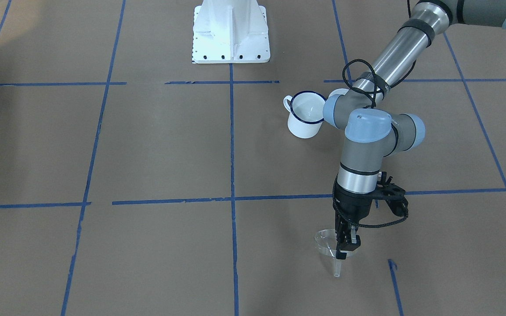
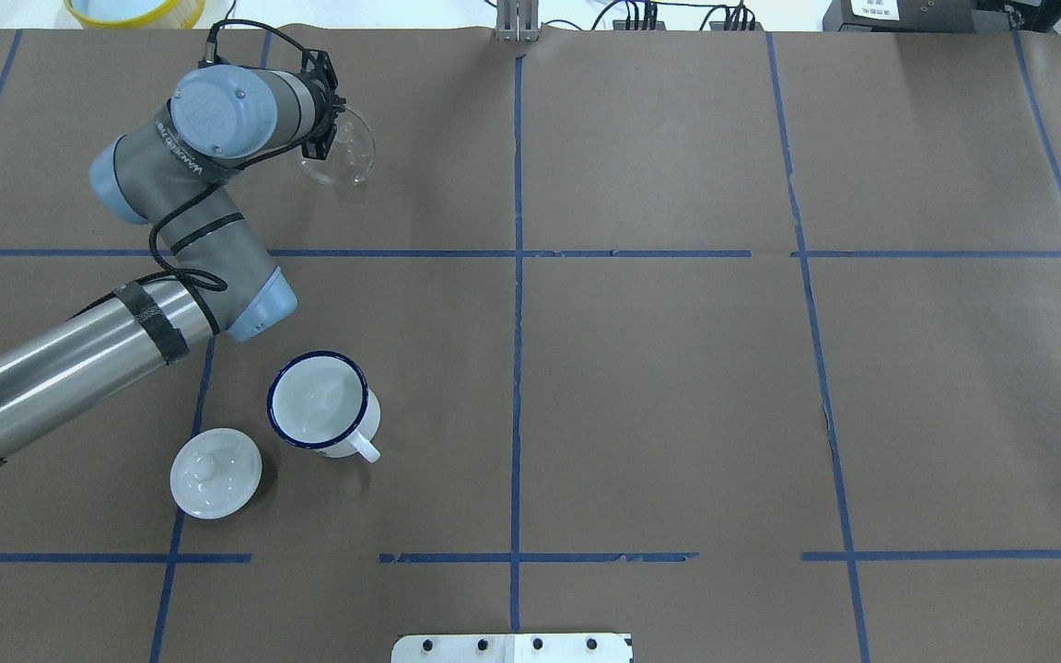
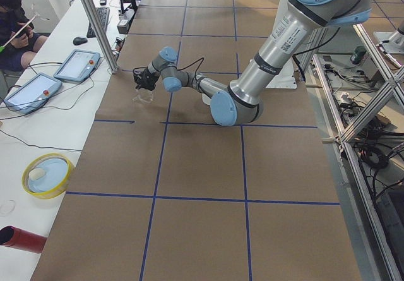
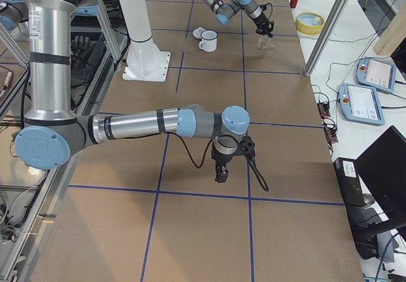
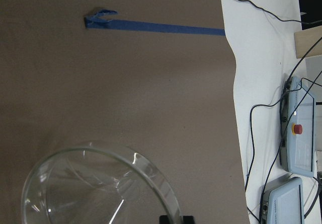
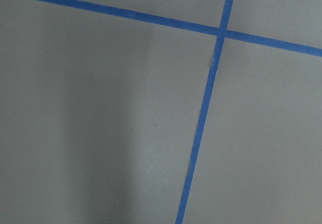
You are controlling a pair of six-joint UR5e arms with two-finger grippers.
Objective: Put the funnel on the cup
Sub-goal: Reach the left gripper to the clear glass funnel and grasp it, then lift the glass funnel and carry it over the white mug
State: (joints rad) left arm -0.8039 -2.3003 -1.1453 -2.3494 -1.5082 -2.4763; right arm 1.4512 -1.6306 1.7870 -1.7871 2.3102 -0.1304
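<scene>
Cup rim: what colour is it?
Dark blue, around the white cup; the overhead view shows it best.

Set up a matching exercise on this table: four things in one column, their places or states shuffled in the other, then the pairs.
Things
1. funnel
2. cup
3. lid
4. right gripper

Places or states
A. stands upright, nothing in it
B. hangs over bare paper, far from the rest
C. rim pinched by the left gripper
D. lies flat beside the cup

Pairs: 1-C, 2-A, 3-D, 4-B

Brown paper-covered table [image 2: 678, 387] gridded with blue tape [image 2: 518, 368], white bench [image 3: 66, 107] alongside.
</scene>
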